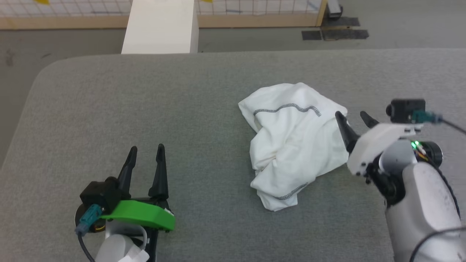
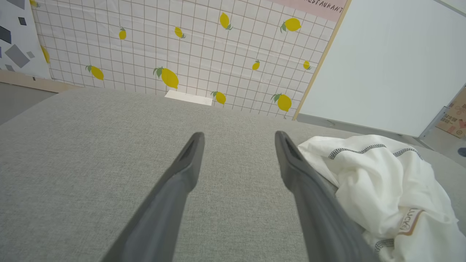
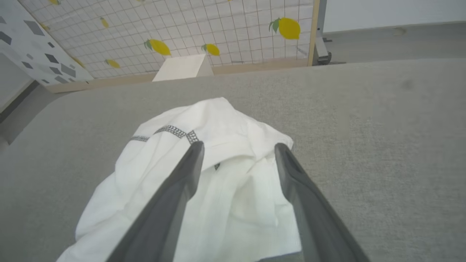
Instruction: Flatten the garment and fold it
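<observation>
**Garment.** The garment [image 1: 291, 145] lies in a crumpled heap on the grey pad [image 1: 145, 91], right of centre in the head view. It is not spread flat. Folds overlap, and two runs of dark zigzag stitching show, one near the top of the heap and one at its lower edge.

**Right gripper.** The right gripper [image 1: 350, 114] stands at the right edge of the heap with its fingers spread apart and nothing between them gripped. In the head view one fingertip overlaps the cloth's right border; whether it touches cannot be told. In the right wrist view the gripper [image 3: 239, 145] points over the garment [image 3: 218, 120], and white cloth fills the gap between the fingers and runs to the lower left of the frame.

**Left gripper.** The left gripper [image 1: 147, 147] sits at the lower left of the head view, fingers spread and empty, over bare pad, well apart from the heap. In the left wrist view the gripper [image 2: 239, 134] faces open pad, while the garment [image 2: 382, 182] lies at the right of the frame, beside the right-hand finger. A woven label shows at the lower right.
</observation>
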